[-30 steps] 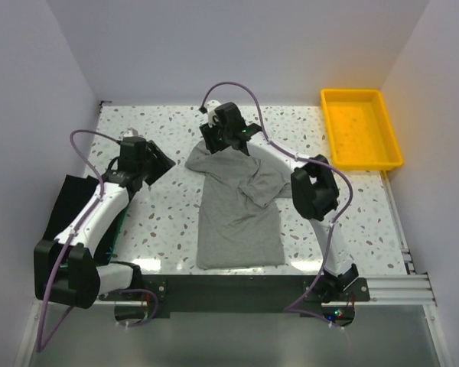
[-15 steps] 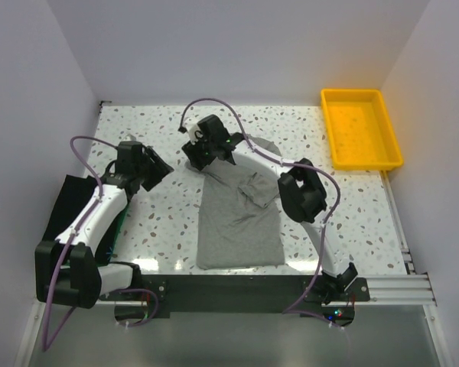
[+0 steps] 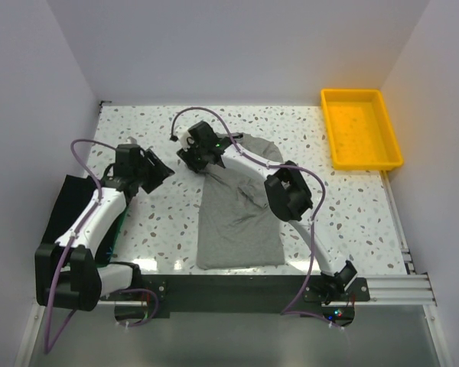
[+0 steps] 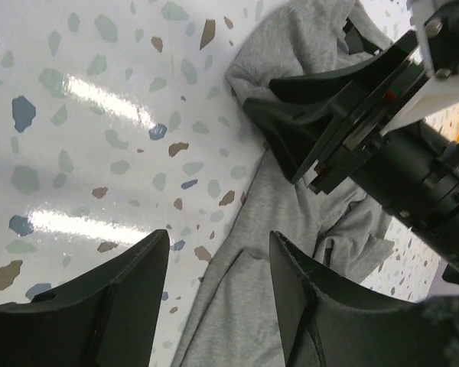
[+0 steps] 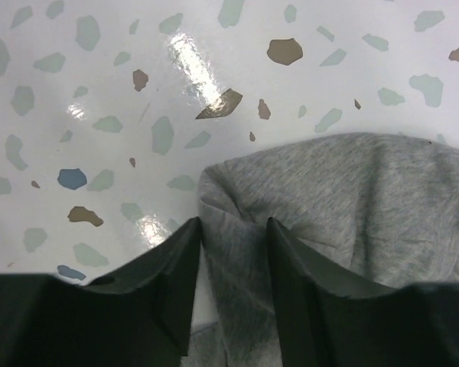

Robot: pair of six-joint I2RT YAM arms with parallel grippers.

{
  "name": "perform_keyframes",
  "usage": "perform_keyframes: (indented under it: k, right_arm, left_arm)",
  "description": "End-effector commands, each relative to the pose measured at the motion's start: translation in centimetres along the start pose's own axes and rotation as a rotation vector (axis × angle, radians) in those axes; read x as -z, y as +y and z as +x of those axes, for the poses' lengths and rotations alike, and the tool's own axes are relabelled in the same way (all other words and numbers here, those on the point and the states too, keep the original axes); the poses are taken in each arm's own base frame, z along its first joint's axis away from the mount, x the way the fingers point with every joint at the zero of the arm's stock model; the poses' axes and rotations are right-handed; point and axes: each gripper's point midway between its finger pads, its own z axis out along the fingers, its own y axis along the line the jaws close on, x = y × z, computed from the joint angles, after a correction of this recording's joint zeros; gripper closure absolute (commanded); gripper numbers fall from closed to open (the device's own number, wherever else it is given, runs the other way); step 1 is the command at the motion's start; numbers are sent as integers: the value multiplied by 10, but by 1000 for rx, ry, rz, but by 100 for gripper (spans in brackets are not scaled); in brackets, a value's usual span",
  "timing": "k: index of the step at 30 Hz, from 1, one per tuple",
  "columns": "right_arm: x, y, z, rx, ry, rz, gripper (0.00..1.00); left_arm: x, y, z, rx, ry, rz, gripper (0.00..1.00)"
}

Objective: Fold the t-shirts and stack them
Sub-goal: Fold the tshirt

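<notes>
A heather-grey t-shirt (image 3: pixel 237 222) lies partly folded in the middle of the table, its lower part a narrow rectangle. My right gripper (image 3: pixel 193 149) sits at the shirt's upper left corner. In the right wrist view its jaws (image 5: pixel 233 225) are closing on a bunched ridge of the grey fabric (image 5: pixel 352 191). My left gripper (image 3: pixel 159 170) hovers just left of the shirt. It stands open (image 4: pixel 220 238) over the bare table, gripping nothing. Folded black (image 3: pixel 67 200) and green (image 3: pixel 117 232) t-shirts lie at the table's left edge, partly hidden by my left arm.
A yellow tray (image 3: pixel 363 164) stands at the back right corner. White walls close in the table on three sides. The right gripper's body (image 4: pixel 367 99) fills the upper right of the left wrist view, close to my left fingers.
My right gripper has moved left and toward the near side, coming down to the shirt. My left gripper has shifted only slightly.
</notes>
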Motion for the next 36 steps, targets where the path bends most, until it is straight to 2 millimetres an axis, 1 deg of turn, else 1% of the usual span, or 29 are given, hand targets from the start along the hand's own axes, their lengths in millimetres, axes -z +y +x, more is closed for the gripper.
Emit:
perform_keyframes:
  k: [1,3,4,5,6,7,8,9,10,12,13,14,15,16,17,18,19,20,21,22,23,24,26,27,29,33,34,35,36]
  right_arm:
    - [14,-9,-26,33,-46,30,62]
    - [15,-8,-26,23,-55,31,71]
    - [19,-10,-30,20,-67,43,77]
    - [23,-14,-35,7,-80,57,80]
    - [25,-15,-39,4,-91,67,82]
    - [27,-17,-42,0,-96,77,87]
    - [33,-21,-48,-14,-109,105,90]
    - [36,-26,-52,-24,-122,126,92]
    - [39,-29,-55,-35,-129,145,94]
    - [50,-40,-63,-74,-160,187,98]
    - [55,-44,-65,-90,-172,207,99]
    - [59,-48,-67,-118,-183,223,100]
    - [68,-58,-69,-137,-196,260,100]
    - [71,-62,-70,-150,-201,281,100]
    - [74,-68,-68,-170,-200,304,100]
    - [82,-77,-67,-184,-199,339,100]
    - [85,-82,-65,-198,-199,360,100]
    - [90,-89,-63,-226,-200,382,100]
    - [91,-91,-58,-239,-197,389,100]
    - [100,-98,-61,-246,-209,417,100]
    - [103,-99,-60,-295,-219,424,100]
    - [104,-105,-51,-313,-204,437,100]
    - [115,-115,-50,-356,-215,469,100]
    - [115,-118,-42,-366,-201,478,100]
    - [125,-126,-37,-397,-194,524,100]
    - [135,-133,-17,-446,-165,572,100]
    - [138,-134,-14,-457,-164,578,100]
    - [146,-135,-15,-476,-177,590,100]
    - [144,-132,-6,-479,-164,592,100]
  left_arm:
    - [10,-6,4,-20,-7,79,41]
    - [9,-2,20,-28,29,108,44]
    - [10,-4,27,-46,44,127,46]
    - [7,-1,39,-62,69,137,49]
    - [7,-1,45,-78,83,139,50]
    - [5,-5,58,-117,113,150,52]
    - [4,-8,66,-140,129,165,56]
    - [2,-11,74,-160,146,168,57]
    - [-1,-13,88,-182,183,164,57]
    - [-4,-19,96,-196,196,181,62]
    - [-8,-19,102,-195,210,172,62]
    - [-10,-22,102,-198,204,183,63]
    - [-11,-23,104,-201,207,182,63]
    - [-15,-22,108,-204,217,170,63]
    - [-18,-23,108,-206,215,164,64]
    - [-20,-23,109,-211,219,155,64]
    - [-25,-20,113,-219,229,131,64]
    - [-26,-22,114,-223,233,124,64]
    - [-28,-21,117,-225,241,116,64]
    - [-31,-18,124,-232,258,103,65]
    - [-33,-18,125,-233,256,96,65]
    - [-35,-18,128,-231,260,94,65]
    - [-38,-18,136,-241,276,88,64]
    - [-39,-18,138,-242,282,84,65]
    - [-42,-18,143,-253,291,77,65]
    - [-44,-18,150,-262,300,68,65]
    - [-45,-18,151,-263,304,67,65]
    - [-45,-18,151,-264,304,67,65]
    - [-45,-18,152,-266,305,66,65]
